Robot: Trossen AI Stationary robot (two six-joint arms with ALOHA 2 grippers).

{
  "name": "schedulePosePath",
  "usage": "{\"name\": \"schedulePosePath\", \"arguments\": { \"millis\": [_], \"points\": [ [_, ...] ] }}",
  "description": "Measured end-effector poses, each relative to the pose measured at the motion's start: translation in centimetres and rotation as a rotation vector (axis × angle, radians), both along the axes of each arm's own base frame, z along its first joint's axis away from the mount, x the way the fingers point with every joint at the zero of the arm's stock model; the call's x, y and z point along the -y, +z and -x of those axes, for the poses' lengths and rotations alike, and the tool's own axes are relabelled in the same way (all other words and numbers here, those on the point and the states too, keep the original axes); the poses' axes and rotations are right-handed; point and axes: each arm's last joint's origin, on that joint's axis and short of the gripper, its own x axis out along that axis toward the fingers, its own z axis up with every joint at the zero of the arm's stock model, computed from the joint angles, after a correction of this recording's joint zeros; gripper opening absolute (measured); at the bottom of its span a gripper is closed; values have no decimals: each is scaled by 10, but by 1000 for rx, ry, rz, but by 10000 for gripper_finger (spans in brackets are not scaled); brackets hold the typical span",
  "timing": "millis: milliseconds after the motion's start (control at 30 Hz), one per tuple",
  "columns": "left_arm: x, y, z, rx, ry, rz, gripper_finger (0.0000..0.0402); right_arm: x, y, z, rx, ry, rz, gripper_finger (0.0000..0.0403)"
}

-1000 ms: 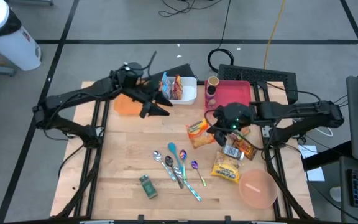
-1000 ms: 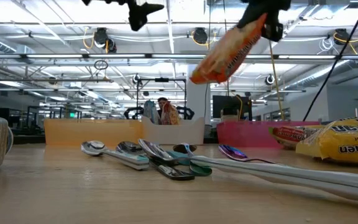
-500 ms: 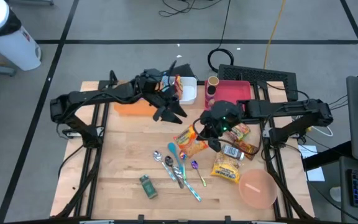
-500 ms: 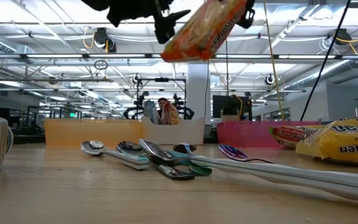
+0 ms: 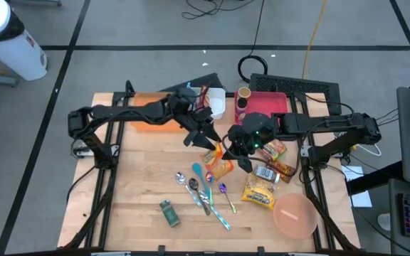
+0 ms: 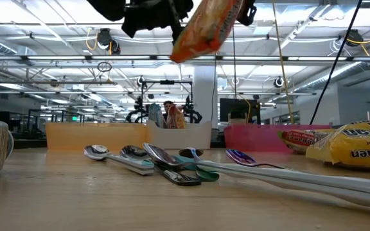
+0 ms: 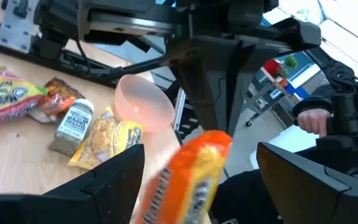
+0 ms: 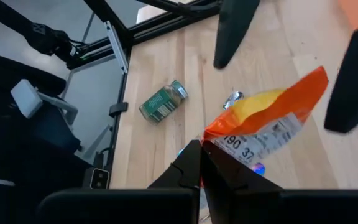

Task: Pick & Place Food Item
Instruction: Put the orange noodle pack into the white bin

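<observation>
An orange snack packet (image 5: 216, 163) hangs in the air over the middle of the table, and my right gripper (image 8: 201, 163) is shut on it. From the left, my left gripper (image 7: 197, 152) stands open at the packet's free end (image 8: 312, 84). One of its fingers (image 7: 114, 177) is on each side of the packet, and a gap shows on both sides. In the low view the packet (image 6: 207, 25) is high above the spoons. My right gripper pinches one end of the packet (image 8: 215, 140) between its two shut fingers. It comes slanting down from the table's right side, along the packet's length. The packet sticks out beyond the fingertips toward the left arm, tilted and lifted clear of the table.
Below lie several spoons (image 5: 203, 188) and a green jar (image 5: 169, 212). A yellow ramen packet (image 5: 259, 192), other packets (image 5: 272, 167) and a pink bowl (image 5: 294, 215) are at the right. Orange (image 5: 148, 119), white (image 5: 216, 105) and pink (image 5: 265, 107) bins line the far edge.
My right gripper has raised the packet and carried it toward the table's left, rolling its wrist, so the packet has swung round. My left gripper, still open, has come down and toward the right and near side until its fingers flank the packet's free end.
</observation>
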Motion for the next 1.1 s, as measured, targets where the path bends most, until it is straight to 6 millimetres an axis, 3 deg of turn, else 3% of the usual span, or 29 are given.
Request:
{"name": "schedulePosePath", "arguments": {
  "millis": [300, 667, 1100],
  "points": [
    [5, -3, -4, 12, -18, -5, 309, 2, 2, -1, 22, -1, 8, 0],
    [5, 1, -5, 37, -15, 4, 180, 2, 2, -1, 26, 2, 11, 0],
    [5, 1, -5, 56, -37, -12, 70, 2, 1, -1, 26, 4, 14, 0]
  ]
}}
